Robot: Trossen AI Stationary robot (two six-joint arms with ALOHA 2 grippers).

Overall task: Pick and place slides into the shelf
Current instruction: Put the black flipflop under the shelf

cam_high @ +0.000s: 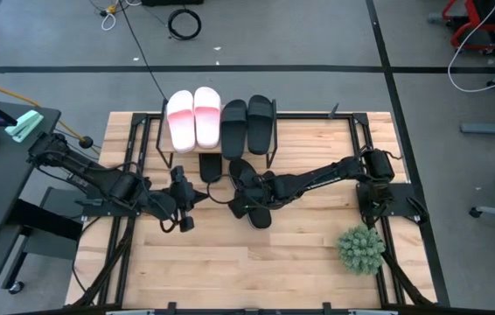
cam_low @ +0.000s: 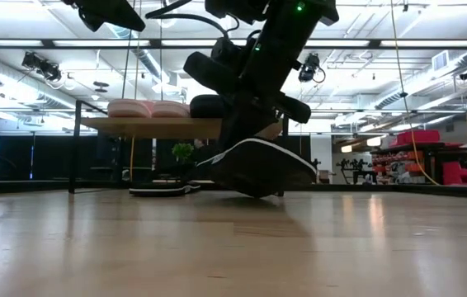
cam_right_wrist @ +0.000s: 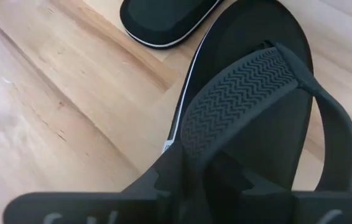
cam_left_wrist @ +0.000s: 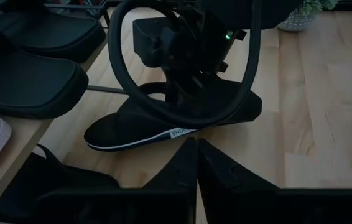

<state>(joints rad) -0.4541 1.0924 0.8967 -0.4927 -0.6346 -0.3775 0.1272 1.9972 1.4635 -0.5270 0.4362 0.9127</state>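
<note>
The right end effector is pinching the ribbed strap of a thin black thong flip-flop, which is sitting tilted on the slatted wooden table directly beneath it. Such a narrow hold is risky: the limp sole could swing or slip free on the lift. Just beside it, the second thin black flip-flop is lying flat and could get dragged. Beyond, the small single-board shelf is holding the pale pink slides and black broad-band slides. The left end effector, fingers pressed together, is waiting nearby, close enough to collide.
</note>
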